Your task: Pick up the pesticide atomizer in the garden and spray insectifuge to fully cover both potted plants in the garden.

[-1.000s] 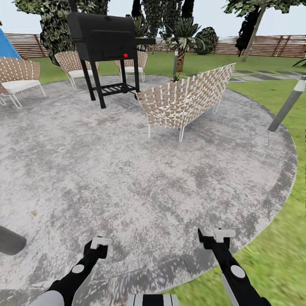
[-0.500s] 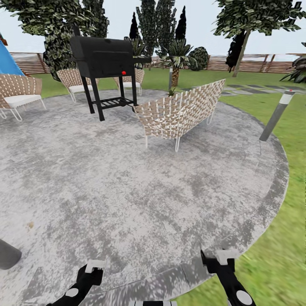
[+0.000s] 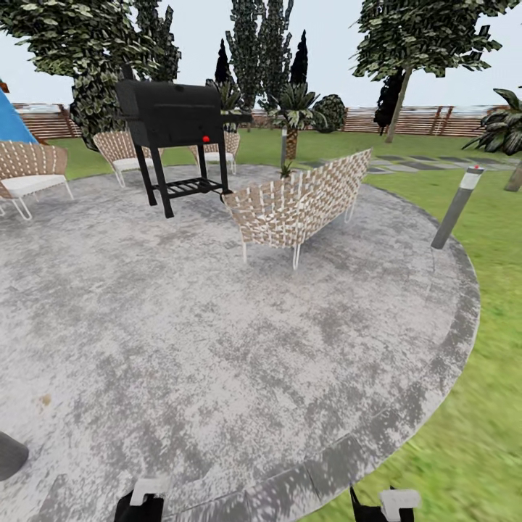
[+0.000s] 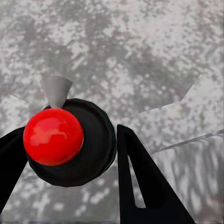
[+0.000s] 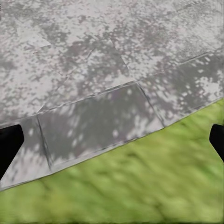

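Note:
The pesticide atomizer is in the left wrist view, and I cannot make out either potted plant for certain. A small green leafy tuft [image 3: 287, 170] peeks up behind the wicker sofa [image 3: 297, 203]; what it is I cannot tell. The tops of my left gripper [image 3: 141, 500] and right gripper [image 3: 384, 504] poke in at the head view's lower edge, over the round grey patio [image 3: 217, 341]. In the left wrist view the left gripper [image 4: 70, 133] is closed around the atomizer, with its red ball on a black disc [image 4: 53, 135] seen between the fingers. The right gripper [image 5: 112, 135] is open and holds nothing, above the patio's rim and the lawn [image 5: 140, 186].
A black grill [image 3: 174, 116] stands at the patio's far side, with wicker chairs [image 3: 29, 170] to its left and behind it. A grey bollard lamp [image 3: 455, 209] leans at the right rim. Lawn [image 3: 478, 406], stepping stones [image 3: 428, 163], trees and a slatted fence [image 3: 428, 119] lie beyond.
The head camera has moved: more sky and treetops show, the patio furniture sits lower and further left, and both grippers have sunk to the picture's bottom edge.

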Tool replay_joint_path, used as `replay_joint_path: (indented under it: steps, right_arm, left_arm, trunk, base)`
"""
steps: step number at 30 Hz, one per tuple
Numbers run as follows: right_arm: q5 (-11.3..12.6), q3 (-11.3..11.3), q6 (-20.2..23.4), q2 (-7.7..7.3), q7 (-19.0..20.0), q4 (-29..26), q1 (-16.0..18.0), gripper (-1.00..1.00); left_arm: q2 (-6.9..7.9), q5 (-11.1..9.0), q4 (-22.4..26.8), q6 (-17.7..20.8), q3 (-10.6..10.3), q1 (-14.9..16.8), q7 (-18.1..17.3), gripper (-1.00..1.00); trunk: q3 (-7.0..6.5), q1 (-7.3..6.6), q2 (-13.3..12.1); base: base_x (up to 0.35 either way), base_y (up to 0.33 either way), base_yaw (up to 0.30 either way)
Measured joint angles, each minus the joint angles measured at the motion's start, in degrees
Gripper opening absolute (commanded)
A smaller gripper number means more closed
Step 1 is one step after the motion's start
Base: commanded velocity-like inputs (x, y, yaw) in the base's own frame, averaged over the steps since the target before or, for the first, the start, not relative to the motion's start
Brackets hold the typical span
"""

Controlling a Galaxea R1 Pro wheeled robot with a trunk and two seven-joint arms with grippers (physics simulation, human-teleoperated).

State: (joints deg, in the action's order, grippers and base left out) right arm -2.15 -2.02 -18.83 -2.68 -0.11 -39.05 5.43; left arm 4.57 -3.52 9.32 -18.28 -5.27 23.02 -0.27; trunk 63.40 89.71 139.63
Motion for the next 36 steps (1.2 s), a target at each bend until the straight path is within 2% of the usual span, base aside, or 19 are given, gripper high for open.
replay_joint_path:
  steps: [7, 17, 36]
  right_arm:
    - [0.0, 0.1, -2.4, 0.27, -0.1, 2.1, 0.0, 1.00]
    - [-0.1, 0.2, -2.7, 0.29, 0.0, 2.5, 0.0, 1.00]
    - [-0.1, 0.2, -2.7, 0.37, 0.0, 3.2, 0.0, 1.00]
  left_arm:
    - [-0.05, -0.3, 0.0, -0.1, -0.1, -0.6, -0.2, -1.00]
    - [-0.03, -0.3, 0.0, -0.1, -0.1, -0.7, -0.2, -1.00]
    - [-0.04, -0.3, 0.0, -0.1, -0.1, -0.7, -0.2, -1.00]
  trunk:
    - [-1.32, -1.54, -2.8]
    - [-3.90, -3.74, -6.8]
    - [-5.37, -3.74, -6.8]
  base:
    - [0.000, 0.000, -0.007]
    - [0.000, 0.000, -0.060]
    - [0.000, 0.000, -0.054]
